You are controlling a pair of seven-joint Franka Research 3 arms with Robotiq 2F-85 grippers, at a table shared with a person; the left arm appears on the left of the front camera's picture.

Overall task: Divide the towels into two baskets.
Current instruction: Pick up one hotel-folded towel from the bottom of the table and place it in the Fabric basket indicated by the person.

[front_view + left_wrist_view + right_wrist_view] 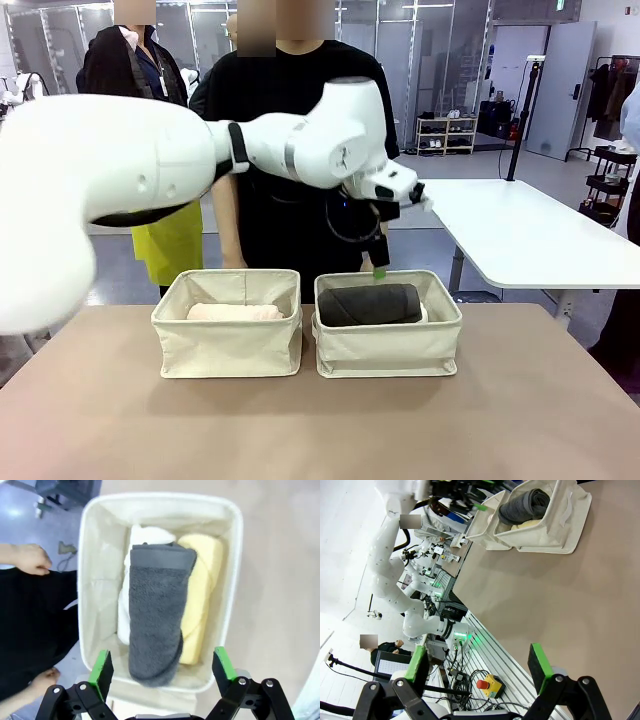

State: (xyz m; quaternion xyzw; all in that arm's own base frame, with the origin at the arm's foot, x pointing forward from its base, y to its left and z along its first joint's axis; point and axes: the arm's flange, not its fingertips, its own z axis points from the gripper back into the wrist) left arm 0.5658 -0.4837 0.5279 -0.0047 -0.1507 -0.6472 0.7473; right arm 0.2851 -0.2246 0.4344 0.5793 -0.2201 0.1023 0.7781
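Left hand point(162, 667) jaws apart, empty, above right basket point(388, 350): grey towel point(156, 620) tops white point(145, 535) and yellow point(202, 595); grip grey mid-roll, likely move it. Left basket point(227, 345) holds pink towel point(235, 312). Wrist view reveals yellow. Right hand point(480, 665) apart, well above the bench point(570, 605)

Two baskets on a tan table

The table point(520, 420) bears the right basket point(388, 352); the left basket point(228, 348) sits just beside it, their rims nearly touching.
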